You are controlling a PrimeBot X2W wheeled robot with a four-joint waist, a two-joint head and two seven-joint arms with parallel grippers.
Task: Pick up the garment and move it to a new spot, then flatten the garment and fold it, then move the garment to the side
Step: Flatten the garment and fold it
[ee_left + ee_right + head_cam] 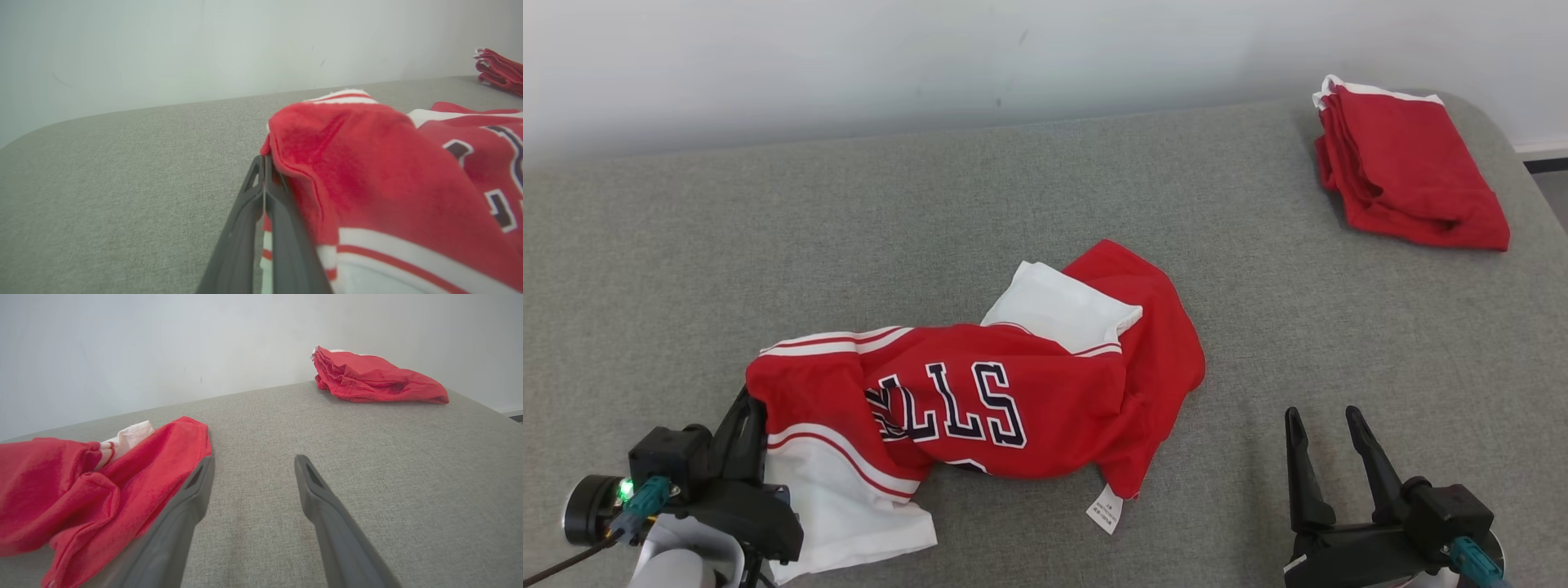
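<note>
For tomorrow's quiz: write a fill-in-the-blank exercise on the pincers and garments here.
1. The left pincer is ___ on the jersey.
2. The right pincer stands ___ and holds nothing.
3. The folded garment lies at the grey surface's far ___ corner.
Missing words: shut; open; right.
</note>
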